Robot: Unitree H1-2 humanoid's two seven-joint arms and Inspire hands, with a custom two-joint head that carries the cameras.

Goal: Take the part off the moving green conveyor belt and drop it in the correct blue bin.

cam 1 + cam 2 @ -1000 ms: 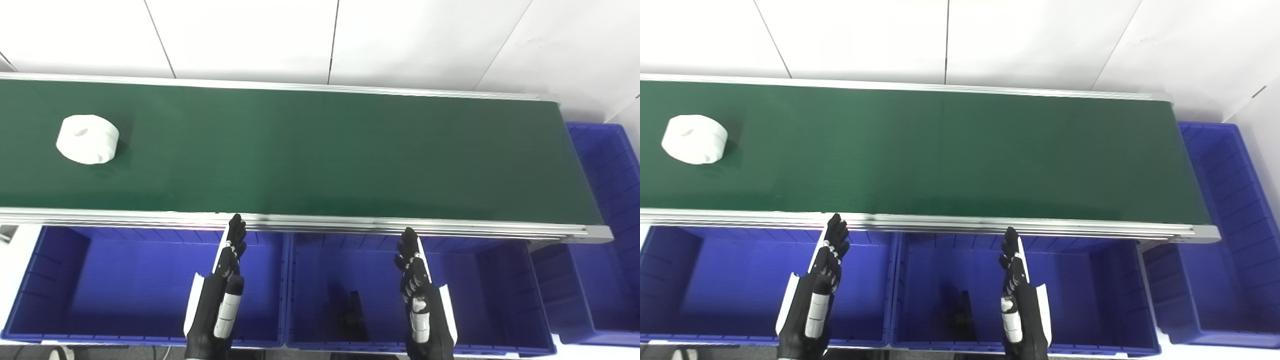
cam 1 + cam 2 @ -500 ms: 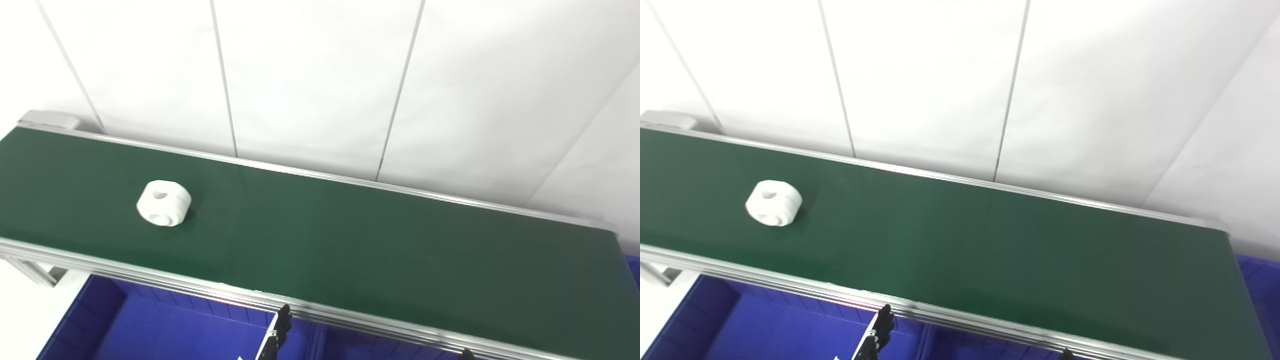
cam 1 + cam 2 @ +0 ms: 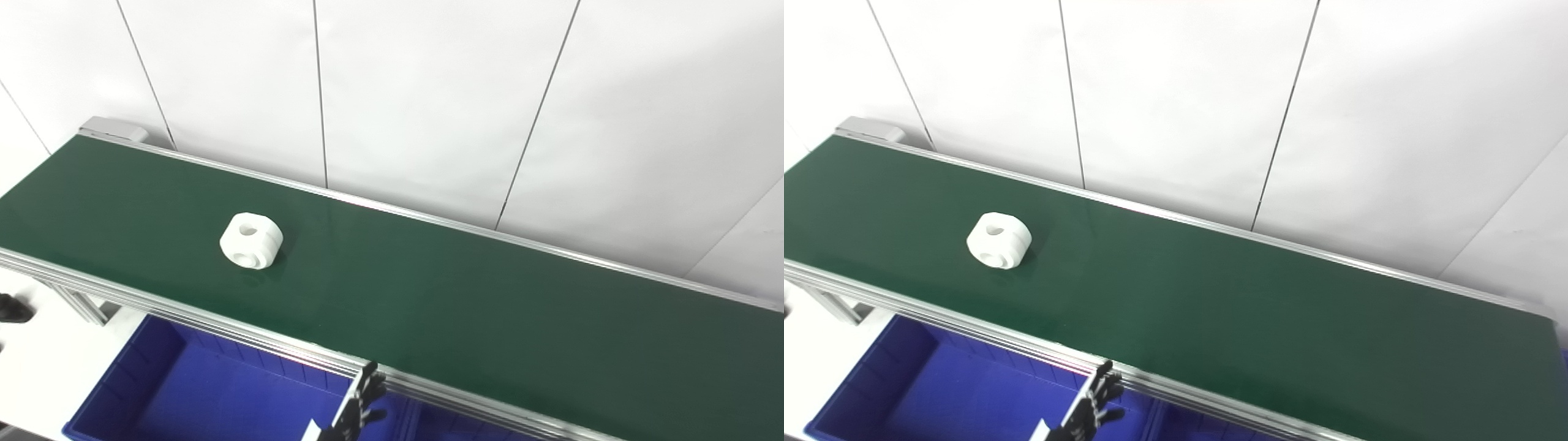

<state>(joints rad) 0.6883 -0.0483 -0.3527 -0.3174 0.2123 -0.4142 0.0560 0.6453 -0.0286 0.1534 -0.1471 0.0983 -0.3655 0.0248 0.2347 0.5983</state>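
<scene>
No brand, label or legible writing appears on any surface. The task item is a white, short cylindrical plastic part (image 3: pixel 251 240) with a hole in its upper face and a round recess in the side wall facing the camera. It lies alone on the dark green conveyor belt (image 3: pixel 465 306), in the left portion, roughly midway between the silver aluminium side rails (image 3: pixel 184 312). A blue plastic bin (image 3: pixel 202 392) sits below the near rail at lower left. The black-fingered left hand (image 3: pixel 358 410) shows at the bottom edge, just beside the near rail, above the bin; its fingers are spread apart and grasp nothing. The right hand is outside both views. White wall panels (image 3: pixel 422 104) stand behind the belt.
</scene>
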